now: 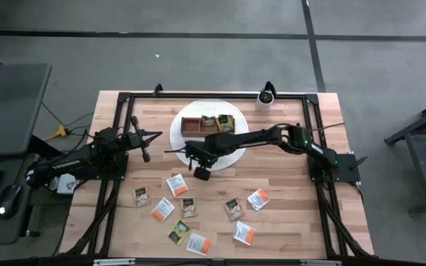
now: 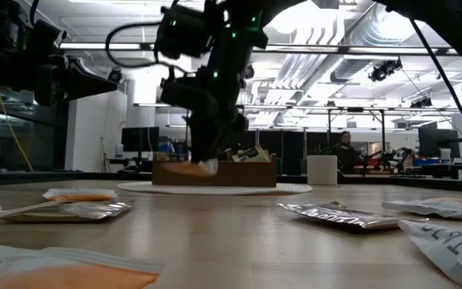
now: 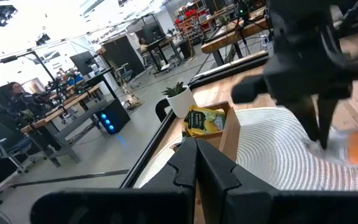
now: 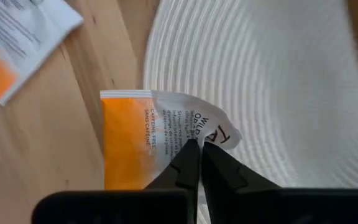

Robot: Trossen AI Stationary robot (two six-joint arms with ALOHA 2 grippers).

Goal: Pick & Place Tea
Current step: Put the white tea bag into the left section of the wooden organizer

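Observation:
My right gripper (image 4: 195,157) reaches in from the table's right and is shut on a white-orange tea sachet (image 4: 138,140) over the near edge of the round white mat (image 1: 180,137). In the low view the sachet (image 2: 192,168) shows just below that gripper (image 2: 204,160). On the mat stands the brown wooden box (image 1: 207,125) with sachets (image 1: 225,123) in it. Several more tea sachets (image 1: 176,185) lie flat on the wood nearer the front edge. My left gripper (image 1: 146,153) is shut with nothing in it, waiting level at the table's left. My right gripper pinches the sachet's white end (image 4: 199,132) between its two fingertips, coming steeply from above. That end buckles upward at the fingers. In the low view the orange part (image 2: 184,169) hangs a little above the mat, nearly level.
A small white pot with a plant (image 1: 265,98) stands at the far edge, right of the box. A black frame (image 1: 124,100) runs around the tabletop. Loose sachets (image 1: 235,210) are scattered over the near half; bare wood (image 1: 287,177) lies right of them.

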